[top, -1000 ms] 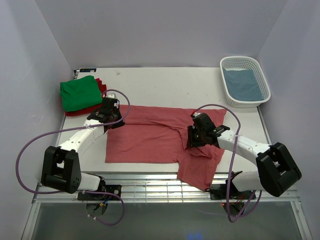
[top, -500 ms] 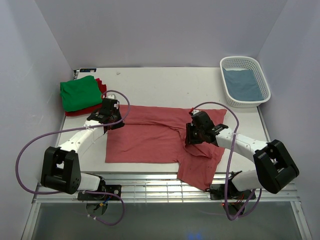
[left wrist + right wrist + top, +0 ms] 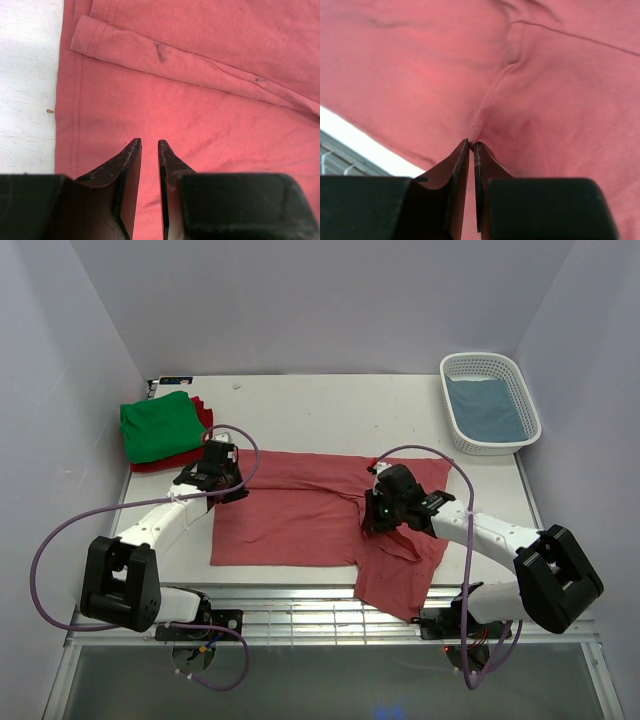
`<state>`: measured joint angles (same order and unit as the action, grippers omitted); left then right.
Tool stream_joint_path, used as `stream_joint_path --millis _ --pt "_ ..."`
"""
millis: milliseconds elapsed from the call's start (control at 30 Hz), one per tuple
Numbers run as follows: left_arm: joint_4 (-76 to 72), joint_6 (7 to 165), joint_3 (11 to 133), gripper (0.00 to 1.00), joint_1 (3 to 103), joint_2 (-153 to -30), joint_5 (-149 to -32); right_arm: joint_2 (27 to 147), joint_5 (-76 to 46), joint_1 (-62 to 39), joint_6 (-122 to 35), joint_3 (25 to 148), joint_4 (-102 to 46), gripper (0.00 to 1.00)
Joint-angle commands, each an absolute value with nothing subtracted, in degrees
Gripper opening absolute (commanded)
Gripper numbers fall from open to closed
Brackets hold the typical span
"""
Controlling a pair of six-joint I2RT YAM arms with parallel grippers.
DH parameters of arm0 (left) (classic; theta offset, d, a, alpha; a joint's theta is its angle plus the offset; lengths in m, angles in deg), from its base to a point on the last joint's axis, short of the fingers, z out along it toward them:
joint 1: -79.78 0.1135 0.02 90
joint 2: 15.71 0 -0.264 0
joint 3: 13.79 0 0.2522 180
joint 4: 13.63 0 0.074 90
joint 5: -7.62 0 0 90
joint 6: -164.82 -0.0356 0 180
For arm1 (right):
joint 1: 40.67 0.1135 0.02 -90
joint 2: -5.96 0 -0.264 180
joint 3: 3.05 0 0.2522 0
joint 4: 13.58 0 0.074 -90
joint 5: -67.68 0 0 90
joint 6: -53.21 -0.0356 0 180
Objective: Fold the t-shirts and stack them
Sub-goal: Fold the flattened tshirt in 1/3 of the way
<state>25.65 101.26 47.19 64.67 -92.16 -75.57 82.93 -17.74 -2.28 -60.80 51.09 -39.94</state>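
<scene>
Right claw (image 3: pixel 471 145) pinched shut on the pinkish-red t-shirt (image 3: pixel 545 100), which lies on the desk (image 3: pixel 330 410) directly beneath the claw, gripping the hem end of its folded-in sleeve so that, I judge, I can straighten the sleeve.

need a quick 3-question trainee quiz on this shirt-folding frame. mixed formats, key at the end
1. True or false: the white basket holds the green t-shirt.
2. Which gripper is pinching a fold of the pinkish-red t-shirt? A left; B right; C neither.
3. Fill in: the green t-shirt lies on top of the ____ t-shirt.

Key
1. False. The basket holds the grey-blue t-shirt; the green one is at the far left of the table.
2. B. The right gripper is closed on puckered cloth near the shirt's middle.
3. The dark red t-shirt.
</scene>
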Motion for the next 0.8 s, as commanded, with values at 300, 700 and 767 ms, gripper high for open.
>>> stream_joint_path --millis 300,700,767 --pt "25.01 102.07 45.76 0.31 64.57 -89.8 -76.14 77.77 -12.48 3.71 -62.27 47.09 -41.05 0.15" --pt "27.11 100.84 46.81 0.31 64.57 -87.87 -72.21 70.21 -31.0 3.89 -66.22 55.88 -54.04 0.4" --pt "32.11 101.54 47.25 0.32 64.57 -87.17 -68.52 70.12 -34.62 3.89 -70.08 58.07 -60.09 0.4"
